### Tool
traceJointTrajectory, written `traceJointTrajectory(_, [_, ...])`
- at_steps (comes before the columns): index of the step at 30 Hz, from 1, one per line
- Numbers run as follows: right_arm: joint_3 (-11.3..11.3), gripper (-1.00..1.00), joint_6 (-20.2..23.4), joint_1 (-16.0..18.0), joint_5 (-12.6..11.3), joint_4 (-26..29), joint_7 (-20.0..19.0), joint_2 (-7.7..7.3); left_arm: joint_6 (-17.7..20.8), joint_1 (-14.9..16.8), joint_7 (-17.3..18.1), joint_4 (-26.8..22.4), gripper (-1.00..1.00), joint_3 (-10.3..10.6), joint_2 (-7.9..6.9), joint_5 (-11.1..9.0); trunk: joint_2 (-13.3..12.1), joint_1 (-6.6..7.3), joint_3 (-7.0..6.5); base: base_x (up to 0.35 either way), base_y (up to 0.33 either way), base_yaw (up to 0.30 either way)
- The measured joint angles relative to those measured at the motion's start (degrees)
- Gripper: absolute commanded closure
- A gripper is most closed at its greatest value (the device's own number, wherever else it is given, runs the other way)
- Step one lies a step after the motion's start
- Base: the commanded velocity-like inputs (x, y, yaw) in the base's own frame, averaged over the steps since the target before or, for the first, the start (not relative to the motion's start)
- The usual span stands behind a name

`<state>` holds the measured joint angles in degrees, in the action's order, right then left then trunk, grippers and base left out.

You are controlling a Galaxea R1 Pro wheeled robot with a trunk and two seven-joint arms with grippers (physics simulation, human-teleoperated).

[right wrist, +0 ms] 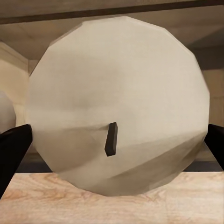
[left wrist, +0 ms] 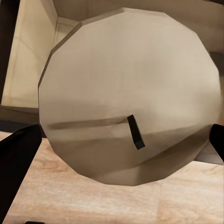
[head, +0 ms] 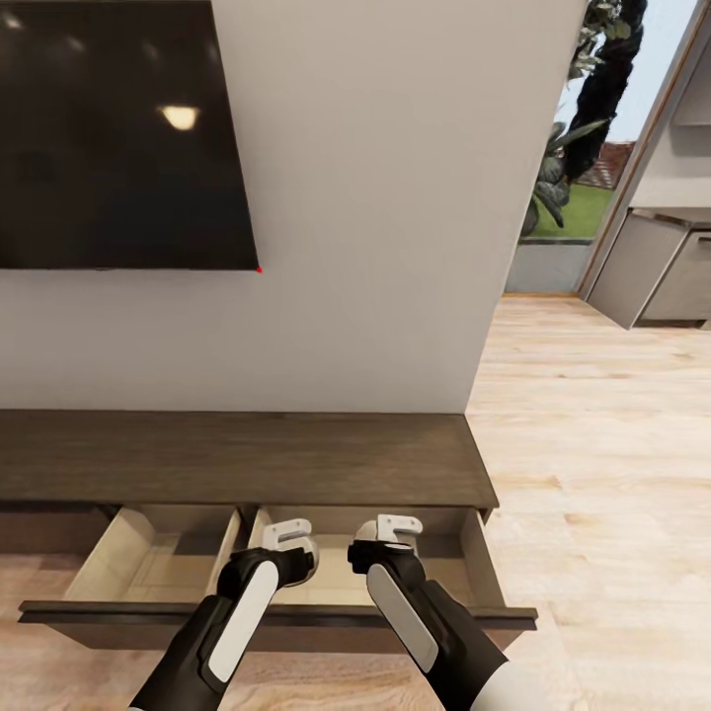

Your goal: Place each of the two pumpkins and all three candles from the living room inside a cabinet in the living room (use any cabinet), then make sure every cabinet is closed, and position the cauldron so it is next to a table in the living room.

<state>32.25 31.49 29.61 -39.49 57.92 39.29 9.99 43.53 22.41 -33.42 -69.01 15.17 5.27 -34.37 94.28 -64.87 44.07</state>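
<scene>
The cabinet point(head: 237, 456) is a long, low, dark wood unit against the wall, with one wide drawer point(head: 148, 568) pulled out to show two pale beige compartments. Both grippers hover over the right compartment. My left gripper point(head: 288, 540) is shut on a candle point(left wrist: 126, 93), a grey-beige cylinder seen flat top on with a short dark wick, and dark fingers point(left wrist: 18, 158) press its sides. The right gripper point(head: 395, 533) is shut on a second candle point(right wrist: 116, 102) the same way. In the right wrist view a sliver of another candle point(right wrist: 4, 112) shows at the frame's edge. The pumpkins and the cauldron are out of view.
A dark TV screen point(head: 118, 128) hangs on the white wall above the cabinet. The open drawer's dark front point(head: 276, 617) juts toward me over the wood floor point(head: 592, 474). To the right, open floor leads to grey kitchen units point(head: 657, 267) and a window with greenery.
</scene>
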Motion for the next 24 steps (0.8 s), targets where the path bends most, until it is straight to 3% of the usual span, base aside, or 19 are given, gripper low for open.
traceJointTrajectory(8, [0.05, 1.0, -1.73, 0.0, -0.07, -0.18, 0.0, 0.0, 0.01, 0.0, 0.02, -0.02, 1.0, 0.04, 0.0, 0.02, 3.21, -1.76, 1.44, 0.0, 0.0, 0.0])
traceJointTrajectory(16, [0.03, 1.0, -2.04, 0.0, -0.07, -0.52, 0.0, 0.0, -0.02, 0.0, -0.01, -0.06, 1.0, 0.28, 0.08, 0.01, 3.22, -1.76, 1.44, 0.005, 0.0, 0.0])
traceJointTrajectory(24, [0.02, 1.0, -2.04, 0.0, -0.06, -0.52, 0.0, 0.0, -0.01, 0.0, -0.03, -0.07, 1.0, 0.27, 0.09, 0.02, 3.22, -1.76, 1.44, 0.143, 0.0, 0.0])
